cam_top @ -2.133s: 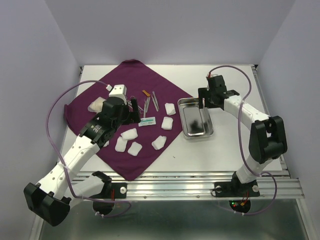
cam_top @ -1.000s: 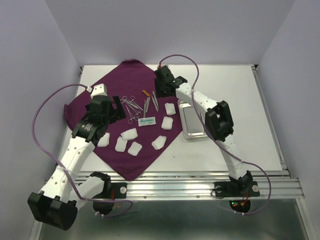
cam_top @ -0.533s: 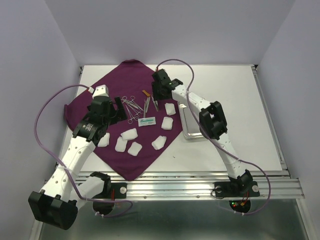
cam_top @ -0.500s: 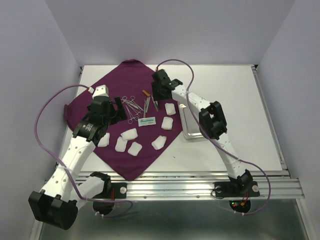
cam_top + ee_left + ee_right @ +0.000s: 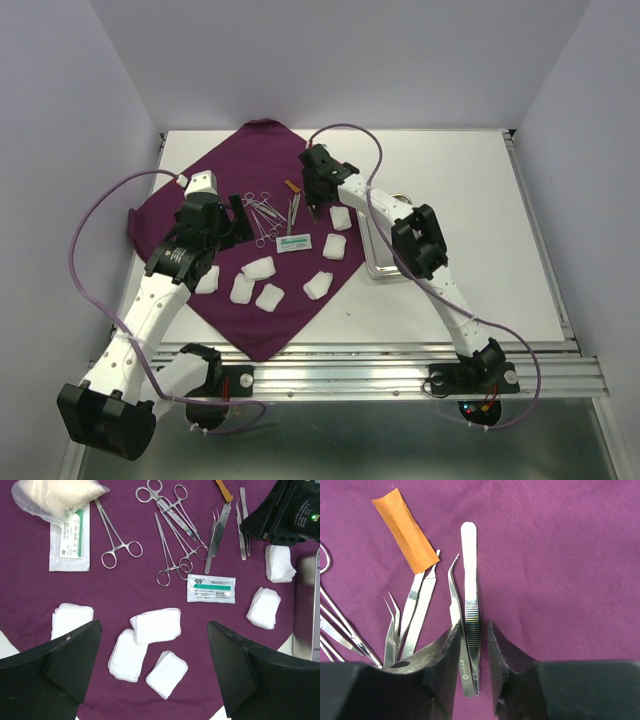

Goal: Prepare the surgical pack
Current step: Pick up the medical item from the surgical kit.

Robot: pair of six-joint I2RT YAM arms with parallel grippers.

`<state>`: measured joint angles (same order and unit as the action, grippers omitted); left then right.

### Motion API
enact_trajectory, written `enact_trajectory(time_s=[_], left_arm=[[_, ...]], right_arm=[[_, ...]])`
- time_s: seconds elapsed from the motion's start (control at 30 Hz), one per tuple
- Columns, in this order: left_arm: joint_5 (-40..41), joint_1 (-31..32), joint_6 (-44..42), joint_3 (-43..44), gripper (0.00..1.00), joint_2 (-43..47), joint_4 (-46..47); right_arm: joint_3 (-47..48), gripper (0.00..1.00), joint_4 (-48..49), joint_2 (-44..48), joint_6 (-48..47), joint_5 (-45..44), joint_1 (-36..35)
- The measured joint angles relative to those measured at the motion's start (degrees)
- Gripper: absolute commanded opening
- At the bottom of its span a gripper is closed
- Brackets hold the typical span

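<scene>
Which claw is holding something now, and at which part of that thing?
Neither yet. The right claw straddles the straight forceps around its ridged middle, not clamped; the left claw hangs open, empty.

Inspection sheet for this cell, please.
Surface: white table, purple cloth spread on its left half.
Job's things: gauze pads and ring-handled instruments loose on cloth; tweezers beside them; steel tray right of cloth, partly hidden.
Clutter: orange strip, two sealed packets, plastic bag.
Grippers: left gripper jaws wide, holding nothing; right gripper jaws astride the tweezers, not yet clamped.
Cables: purple cable loops off each arm.
Surroundings: plain walls, near rail.
</scene>
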<state>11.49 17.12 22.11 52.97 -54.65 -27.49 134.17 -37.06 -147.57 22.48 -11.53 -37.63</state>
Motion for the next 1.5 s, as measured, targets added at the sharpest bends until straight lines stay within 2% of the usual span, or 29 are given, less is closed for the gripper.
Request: enact_trajectory(time_s=[0.23,0.43,0.6,0.7,0.73,0.87,0.9,0.97,1.07,1.17,1.5], left_arm=[[-0.5,0.0,-0.2,0.0,0.99,0.1,0.0],[-0.6,0.0,-0.2,0.0,0.99,0.5,0.0],[-0.6,0.0,-0.2,0.0,0.99,1.1,0.0],[-0.8,0.0,-0.2,0.0,0.99,1.2,0.0],[-0.8,0.0,-0.2,0.0,0.99,1.2,0.0],[-0.9,0.0,-0.2,0.0,0.99,1.2,0.0],[-0.9,0.0,-0.2,0.0,0.99,1.2,0.0],[-0.9,0.0,-0.2,0.0,0.99,1.2,0.0],[-1.0,0.0,-0.2,0.0,0.99,1.2,0.0],[-1.0,0.0,-0.2,0.0,0.99,1.2,0.0],[-1.5,0.0,-0.2,0.0,0.99,1.2,0.0]], right_arm=[[-0.1,0.21,0.5,0.0,0.3,-1.2,-0.3],[-1.2,0.2,0.4,0.8,0.7,-2.8,-0.5],[-2.7,0.23,0.5,1.6,0.9,-4.4,-0.6],[-3.0,0.29,0.3,1.6,1.2,-4.8,-0.6],[-3.3,0.33,0.2,1.6,1.3,-4.9,-0.6],[-3.5,0.33,0.2,1.7,1.4,-5.3,-0.6],[-3.5,0.32,0.2,1.7,1.5,-5.4,-0.6],[-3.5,0.24,0.2,1.7,1.5,-5.5,-0.6],[-3.7,0.07,0.3,1.7,1.6,-5.7,-0.7],[-4.2,0.01,0.5,2.0,1.8,-5.7,-0.7],[-6.6,0.01,0.2,6.6,1.7,-7.4,-0.7]])
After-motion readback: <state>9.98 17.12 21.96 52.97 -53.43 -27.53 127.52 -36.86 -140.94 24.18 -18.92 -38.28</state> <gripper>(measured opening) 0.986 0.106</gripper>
